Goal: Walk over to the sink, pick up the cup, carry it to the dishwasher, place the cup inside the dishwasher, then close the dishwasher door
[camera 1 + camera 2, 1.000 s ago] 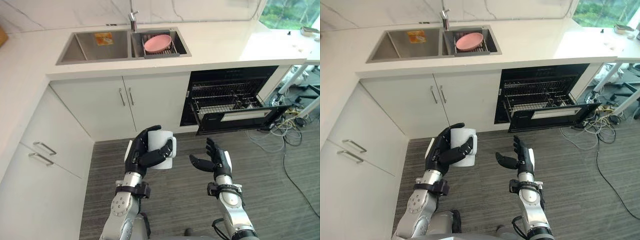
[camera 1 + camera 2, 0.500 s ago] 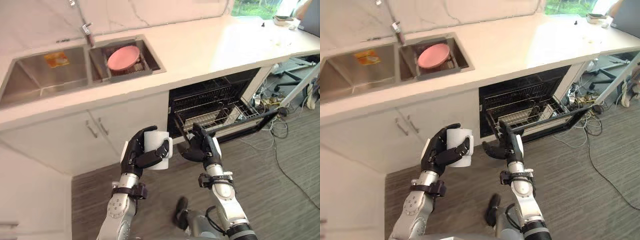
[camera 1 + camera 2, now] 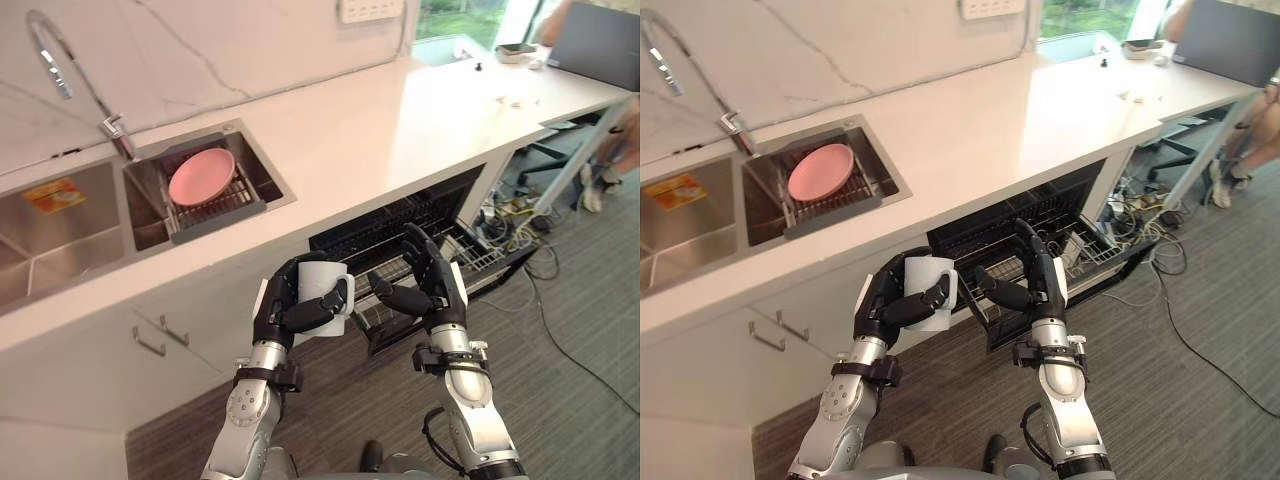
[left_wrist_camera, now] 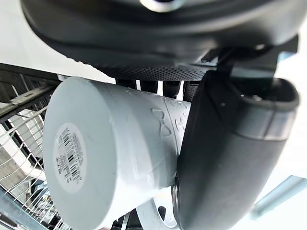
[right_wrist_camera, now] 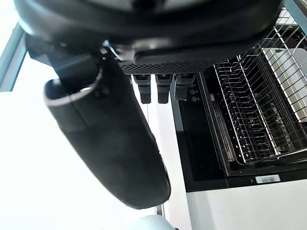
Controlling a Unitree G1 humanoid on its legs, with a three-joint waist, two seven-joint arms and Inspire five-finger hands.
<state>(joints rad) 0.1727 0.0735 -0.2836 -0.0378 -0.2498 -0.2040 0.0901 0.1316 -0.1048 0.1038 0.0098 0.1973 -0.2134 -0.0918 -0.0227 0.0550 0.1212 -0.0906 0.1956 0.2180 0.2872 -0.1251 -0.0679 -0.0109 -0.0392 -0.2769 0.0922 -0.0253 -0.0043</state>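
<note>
My left hand (image 3: 285, 305) is shut on a white cup (image 3: 322, 297), held upright in front of me; in the left wrist view the cup (image 4: 100, 163) shows its labelled bottom with my thumb (image 4: 225, 158) wrapped round it. My right hand (image 3: 428, 290) hovers open just right of the cup, fingers spread, holding nothing. Behind both hands the dishwasher (image 3: 400, 225) stands under the counter with its door (image 3: 1110, 275) folded down and a wire rack (image 5: 254, 110) pulled out. The steel sink (image 3: 70, 215) lies at the left of the counter.
A pink plate (image 3: 201, 176) rests in a drainer in the sink's right basin, below the tap (image 3: 75, 85). The white counter (image 3: 380, 120) runs to the right, where a person (image 3: 1252, 120) sits by a laptop (image 3: 1230, 40). Cables (image 3: 560, 320) trail over the floor beside the dishwasher.
The camera has swung right and nearer the dishwasher, so the sink has slid left. The left hand still holds the cup; the right hand has risen a little beside it.
</note>
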